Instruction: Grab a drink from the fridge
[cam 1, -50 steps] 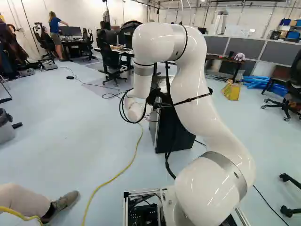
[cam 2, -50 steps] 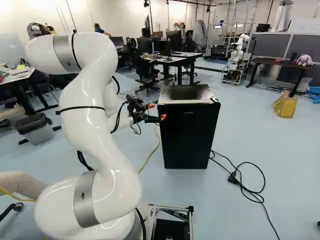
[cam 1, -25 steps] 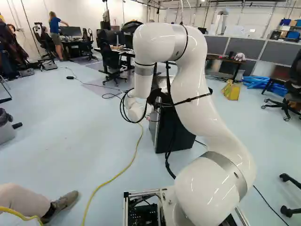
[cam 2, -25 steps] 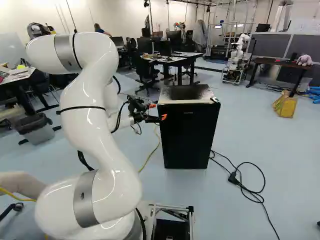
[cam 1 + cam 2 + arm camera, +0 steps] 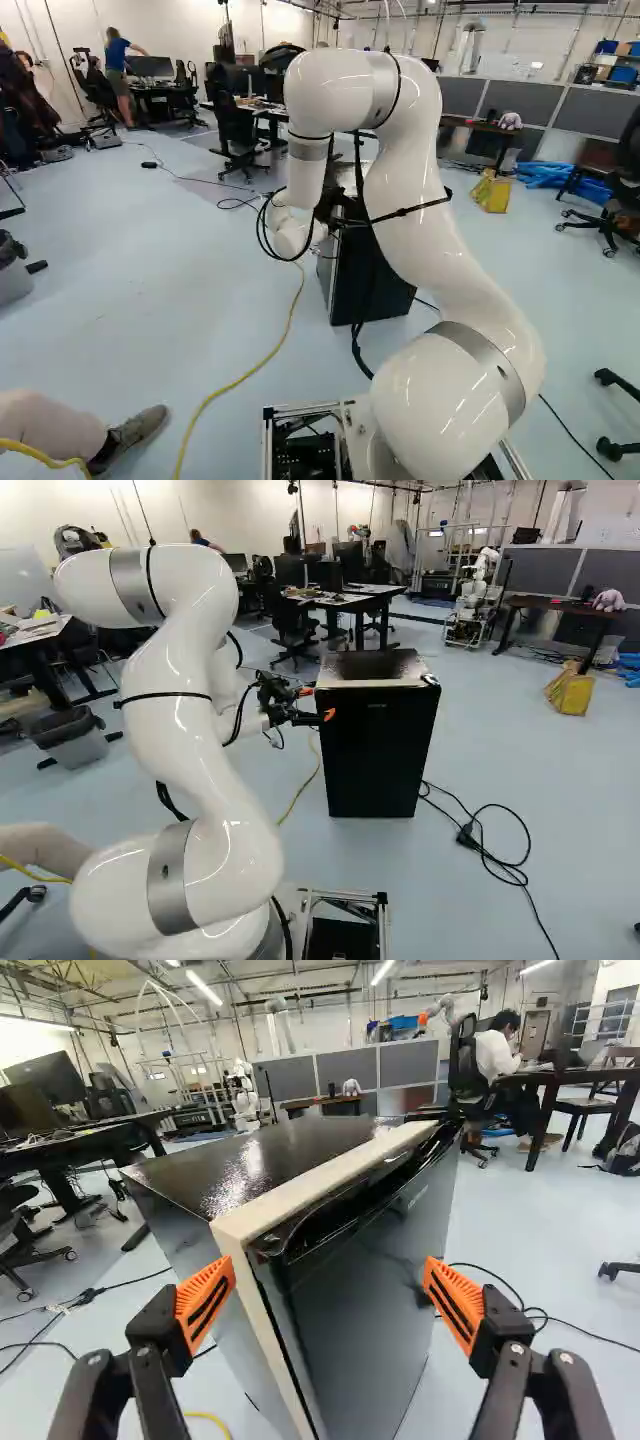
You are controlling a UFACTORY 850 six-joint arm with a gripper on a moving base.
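Observation:
In the right base view my gripper (image 5: 318, 704) is at the left side of the black fridge (image 5: 376, 745), near its upper front edge. The wrist view shows the gripper (image 5: 328, 1302) open wide, its orange pads apart, with the corner of the fridge (image 5: 370, 1300) ahead of and between them. The fridge door is closed against the pale cabinet edge, with a recessed grip along its top. Whether a pad touches the fridge, I cannot tell. In the left base view the arm partly covers the fridge (image 5: 375, 290). No drink shows.
Black cables (image 5: 490, 845) lie on the floor right of the fridge, and a yellow cable (image 5: 245, 375) runs along the floor at its left. A person's shoe (image 5: 135, 432) is near the base at the left. Another robot (image 5: 475, 595) stands farther back.
The arm has shifted very slightly to the right in the base views, the gripper with it. The fridge and the base have not moved.

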